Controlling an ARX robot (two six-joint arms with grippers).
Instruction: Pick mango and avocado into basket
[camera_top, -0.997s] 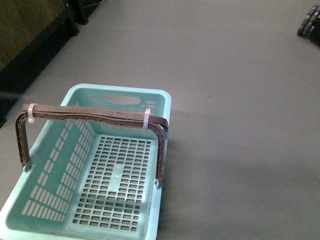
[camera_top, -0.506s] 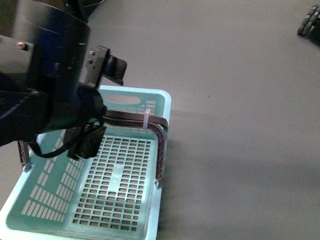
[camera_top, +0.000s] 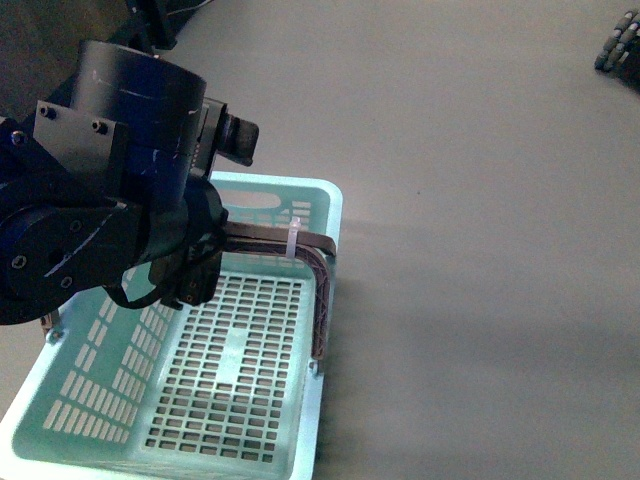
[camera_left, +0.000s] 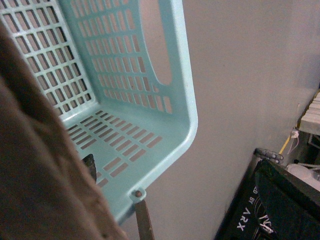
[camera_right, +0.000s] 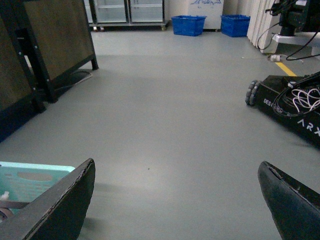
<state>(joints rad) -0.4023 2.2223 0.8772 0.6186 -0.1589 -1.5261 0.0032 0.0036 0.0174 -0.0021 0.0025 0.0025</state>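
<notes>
Teal plastic, slotted through walls and floor, makes up the basket (camera_top: 310, 200), which sits on the grey floor (camera_top: 480, 260) directly under the left arm (camera_top: 120, 200). Its brown handle (camera_top: 322, 290) stands upright across the opening with a white zip tie (camera_top: 294, 238) around it, probably to stop it falling flat. That leaves a gap on each side of the bar for dropping fruit in. The basket is empty, and neither the mango nor the avocado shows in any view, so picking seems not yet begun.

The left hand is hidden below its own arm in the front view. Its wrist camera is filled by what looks like the handle, blurred and close, and the basket's wall, so I cannot tell whether it is spread or pressed together. It sits very near the rim, with little room there, and a careless swing could clip the plastic.

The right hand (camera_right: 176, 170) is spread wide and empty, its fingers (camera_right: 60, 210) well apart, with open floor ahead. A corner of the basket lies just beside one finger. A wheeled base (camera_right: 290, 105) stands well off beyond the other, and dark furniture (camera_right: 55, 40) and blue crates (camera_right: 188, 25) are far ahead. This hand likely has the freer path.
</notes>
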